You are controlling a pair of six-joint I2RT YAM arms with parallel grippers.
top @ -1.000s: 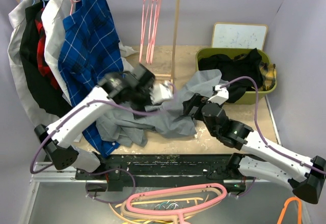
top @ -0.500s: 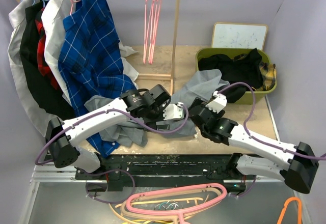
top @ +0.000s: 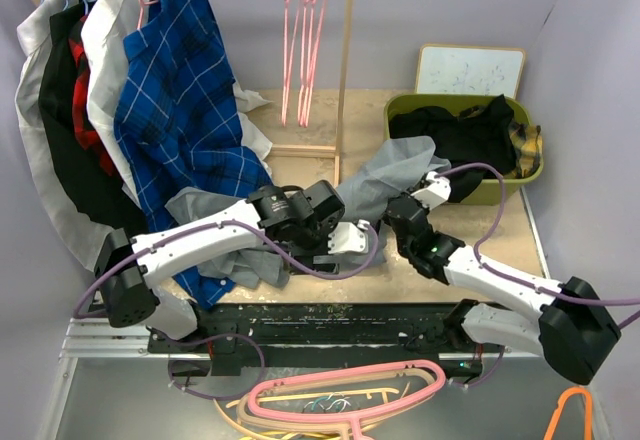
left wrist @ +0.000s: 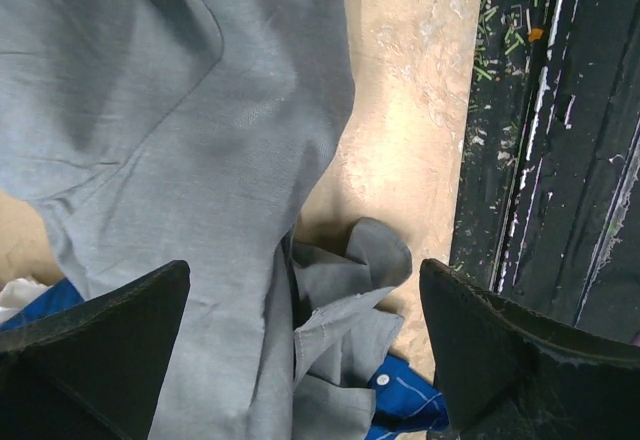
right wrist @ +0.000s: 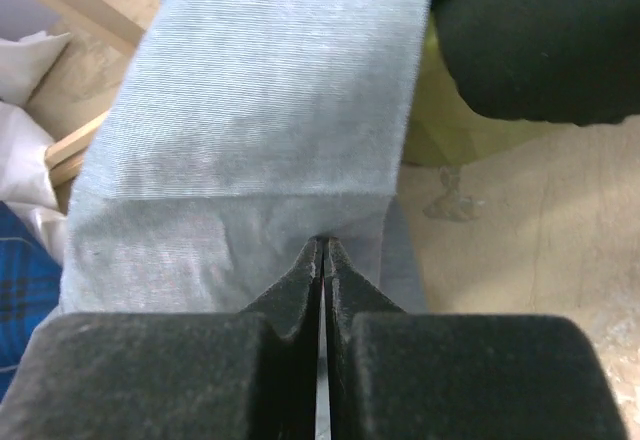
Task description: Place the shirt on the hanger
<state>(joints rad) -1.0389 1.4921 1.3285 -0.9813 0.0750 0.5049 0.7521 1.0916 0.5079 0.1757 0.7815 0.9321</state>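
Observation:
The grey shirt (top: pixel 372 182) lies crumpled on the table between my two arms, one end trailing toward the green bin. My left gripper (top: pixel 340 243) hangs open just above its near folds; in the left wrist view the wide-apart fingers straddle the shirt (left wrist: pixel 180 110) around the left gripper (left wrist: pixel 305 272), with nothing between them. My right gripper (top: pixel 394 210) is shut on a fold of the shirt (right wrist: pixel 270 110); the tips of the right gripper (right wrist: pixel 322 243) pinch the cloth. Several thin pink hangers (top: pixel 300 40) hang from the rail at the back, away from both grippers.
A blue checked shirt (top: pixel 180 100) and other garments hang at the left. A wooden rack post (top: pixel 345 70) stands behind the shirt. The green bin (top: pixel 535 172) holds black clothes, a whiteboard (top: pixel 470 70) behind it. Chunky pink hangers (top: pixel 340 392) lie below the table's black front rail (left wrist: pixel 560 110).
My left arm swung right and lowered over the near folds of the shirt, still open. My right gripper pushed forward into the cloth and closed on it.

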